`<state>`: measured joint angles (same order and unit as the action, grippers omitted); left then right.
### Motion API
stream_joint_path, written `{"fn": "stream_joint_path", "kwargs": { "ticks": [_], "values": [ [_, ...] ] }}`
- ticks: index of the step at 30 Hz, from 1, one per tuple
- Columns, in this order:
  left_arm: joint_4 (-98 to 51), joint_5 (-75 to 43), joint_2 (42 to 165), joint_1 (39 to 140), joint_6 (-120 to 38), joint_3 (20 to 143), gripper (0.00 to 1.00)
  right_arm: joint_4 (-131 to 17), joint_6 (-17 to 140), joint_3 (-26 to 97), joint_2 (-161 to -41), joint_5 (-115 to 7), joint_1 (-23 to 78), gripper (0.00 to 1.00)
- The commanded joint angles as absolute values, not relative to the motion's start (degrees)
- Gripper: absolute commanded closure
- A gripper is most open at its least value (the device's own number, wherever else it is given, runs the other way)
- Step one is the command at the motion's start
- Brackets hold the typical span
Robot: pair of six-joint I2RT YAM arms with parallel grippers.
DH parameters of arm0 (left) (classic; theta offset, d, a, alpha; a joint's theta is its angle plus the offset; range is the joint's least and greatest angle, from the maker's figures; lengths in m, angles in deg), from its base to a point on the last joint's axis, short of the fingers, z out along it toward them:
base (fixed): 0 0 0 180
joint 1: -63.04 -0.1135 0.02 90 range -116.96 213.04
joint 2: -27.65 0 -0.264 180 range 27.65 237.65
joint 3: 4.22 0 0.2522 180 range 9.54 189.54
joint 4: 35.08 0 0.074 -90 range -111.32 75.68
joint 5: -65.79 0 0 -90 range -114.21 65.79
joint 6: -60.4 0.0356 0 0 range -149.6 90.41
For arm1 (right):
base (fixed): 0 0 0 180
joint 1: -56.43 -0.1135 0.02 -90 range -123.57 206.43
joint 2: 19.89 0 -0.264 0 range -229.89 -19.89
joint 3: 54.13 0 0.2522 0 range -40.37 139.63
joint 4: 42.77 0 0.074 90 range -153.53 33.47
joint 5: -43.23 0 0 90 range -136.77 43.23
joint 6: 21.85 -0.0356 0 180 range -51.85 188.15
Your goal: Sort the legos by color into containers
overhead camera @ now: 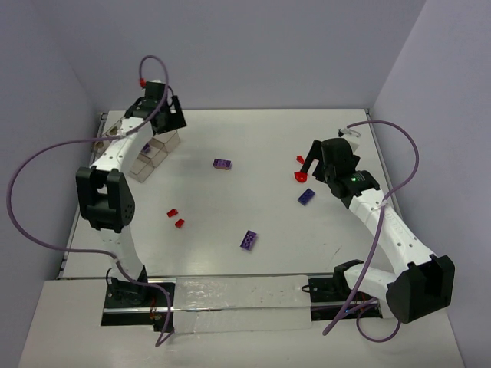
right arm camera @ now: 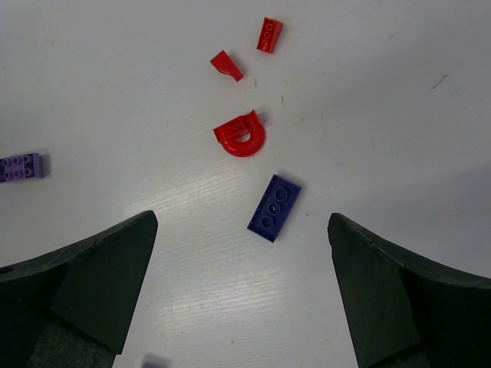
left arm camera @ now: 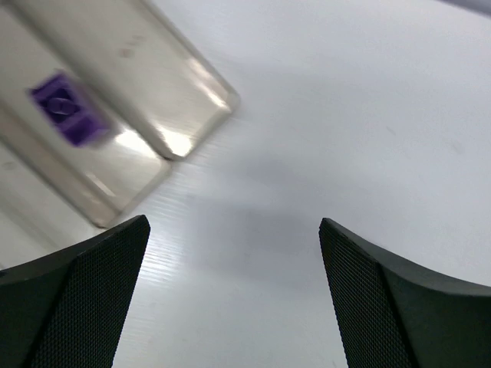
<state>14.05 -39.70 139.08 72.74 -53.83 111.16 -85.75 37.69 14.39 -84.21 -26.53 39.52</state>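
Note:
The clear brownish tray [overhead camera: 143, 170] stands at the far left, and my left gripper [overhead camera: 165, 119] hovers over its far end. In the left wrist view one purple brick [left arm camera: 67, 109] lies in a compartment of the tray [left arm camera: 165, 73], while the left gripper [left arm camera: 234, 224] is open and empty over bare table beside it. My right gripper [overhead camera: 308, 165] hangs open at the right. Its wrist view shows a dark purple brick [right arm camera: 274, 207] just ahead of the open right gripper [right arm camera: 242, 221], a red rounded piece [right arm camera: 242, 134] and two small red pieces [right arm camera: 227, 65] [right arm camera: 269, 34] beyond.
Loose on the table are a purple brick [overhead camera: 222, 164] at centre back, a purple brick [overhead camera: 248, 240] at centre front, and two small red pieces [overhead camera: 173, 212] [overhead camera: 179, 223] left of centre. Grey walls close in the left, back and right sides.

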Motion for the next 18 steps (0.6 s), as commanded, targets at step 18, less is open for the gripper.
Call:
{"fn": "stream_joint_path", "kwargs": {
  "ticks": [18],
  "values": [
    [8.23,-28.05,142.20,92.86,-36.73,103.73,0.01,-85.21,37.14,14.91,-81.92,-25.44,39.13,0.00]
  ]
}}
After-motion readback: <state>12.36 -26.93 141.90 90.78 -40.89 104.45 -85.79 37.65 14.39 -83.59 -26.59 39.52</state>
